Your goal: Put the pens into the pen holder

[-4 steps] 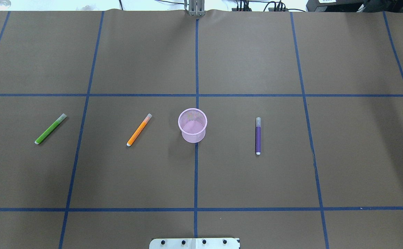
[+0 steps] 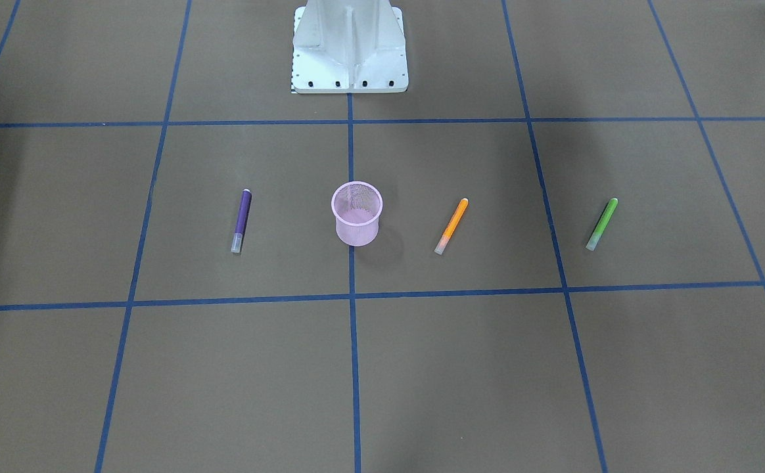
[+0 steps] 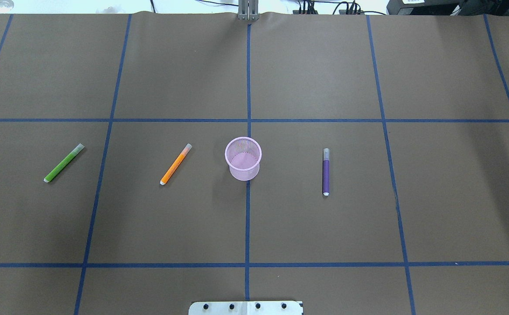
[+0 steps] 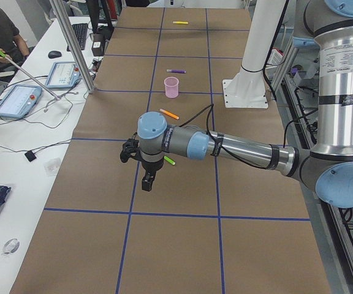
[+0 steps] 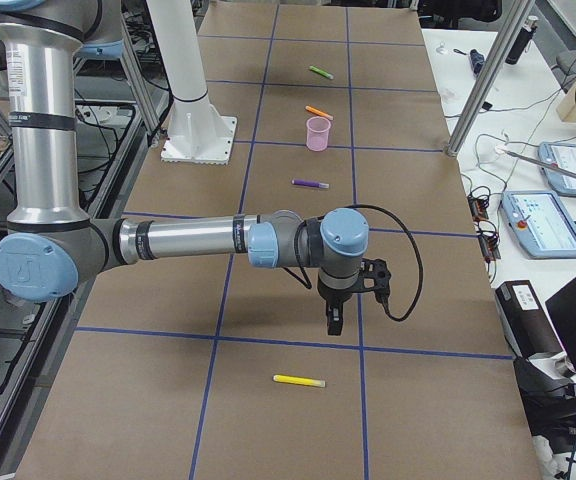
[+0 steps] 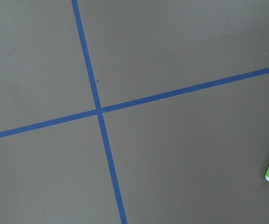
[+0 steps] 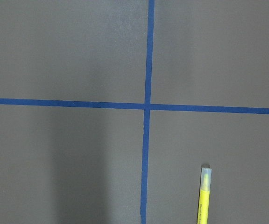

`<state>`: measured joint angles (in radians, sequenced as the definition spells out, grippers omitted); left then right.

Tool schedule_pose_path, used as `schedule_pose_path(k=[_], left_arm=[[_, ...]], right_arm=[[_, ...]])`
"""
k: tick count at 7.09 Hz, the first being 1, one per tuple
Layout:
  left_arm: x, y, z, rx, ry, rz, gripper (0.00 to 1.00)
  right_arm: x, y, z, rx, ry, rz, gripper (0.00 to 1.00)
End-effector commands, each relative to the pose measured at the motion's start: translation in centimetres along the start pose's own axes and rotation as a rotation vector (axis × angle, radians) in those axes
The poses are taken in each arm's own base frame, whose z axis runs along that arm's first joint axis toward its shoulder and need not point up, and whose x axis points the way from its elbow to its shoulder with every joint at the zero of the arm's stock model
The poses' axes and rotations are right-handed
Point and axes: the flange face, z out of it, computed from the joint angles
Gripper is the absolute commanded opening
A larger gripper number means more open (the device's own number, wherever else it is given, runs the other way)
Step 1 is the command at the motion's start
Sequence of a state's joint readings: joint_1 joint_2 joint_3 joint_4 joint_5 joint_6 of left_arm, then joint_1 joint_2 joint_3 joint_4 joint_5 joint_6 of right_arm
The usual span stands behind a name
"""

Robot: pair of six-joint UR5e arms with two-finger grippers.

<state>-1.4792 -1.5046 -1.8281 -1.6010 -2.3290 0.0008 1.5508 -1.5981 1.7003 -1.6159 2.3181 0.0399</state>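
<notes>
Nothing is in the pink mesh pen holder (image 3: 245, 174) yet as far as I can see. It stands upright on the centre tape line with all four pens lying flat on the brown table (image 3: 315, 74). The orange pen (image 3: 176, 164) and green pen (image 3: 64, 163) are on the robot's left of it, the purple pen (image 3: 325, 171) is on its right, and the yellow pen (image 5: 299, 381) is well beyond the purple one toward the right end. The left gripper (image 4: 148, 181) hangs pointing down over a crossing of blue tape, near the green pen and on the side of it away from the cup. Its wrist camera catches only that pen's butt end at the lower right edge. The green pen lies on a diagonal, cap end away from the robot and slanted toward the cup, so I'd expect the wrist to need a shift that way and a turn to straddle it. The right gripper (image 5: 333, 322) hangs likewise over another crossing, with the yellow pen just past it toward the table's end, lying roughly straight out from the robot. So each arm has an outermost pen close by. From the side views alone I cannot tell how either gripper's fingers are set.
</notes>
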Motion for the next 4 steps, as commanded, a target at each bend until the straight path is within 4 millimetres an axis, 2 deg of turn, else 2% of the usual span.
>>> schedule_pose_path(k=[1, 2, 4], left_arm=[[-0.41, -1.04, 0.27, -0.012, 0.001, -0.137, 1.0], [-0.51, -0.81, 0.53, -0.05, 0.002, -0.185, 1.0], [-0.1, -1.56, 0.1, -0.073, 0.002, -0.207, 1.0]], right_arm=[[-0.17, 1.36, -0.23, 0.003, -0.001, -0.003, 1.0], [0.09, 1.7, -0.05, -0.001, 0.006, 0.001, 1.0], [0.8, 1.87, 0.66, -0.016, 0.012, 0.013, 1.0]])
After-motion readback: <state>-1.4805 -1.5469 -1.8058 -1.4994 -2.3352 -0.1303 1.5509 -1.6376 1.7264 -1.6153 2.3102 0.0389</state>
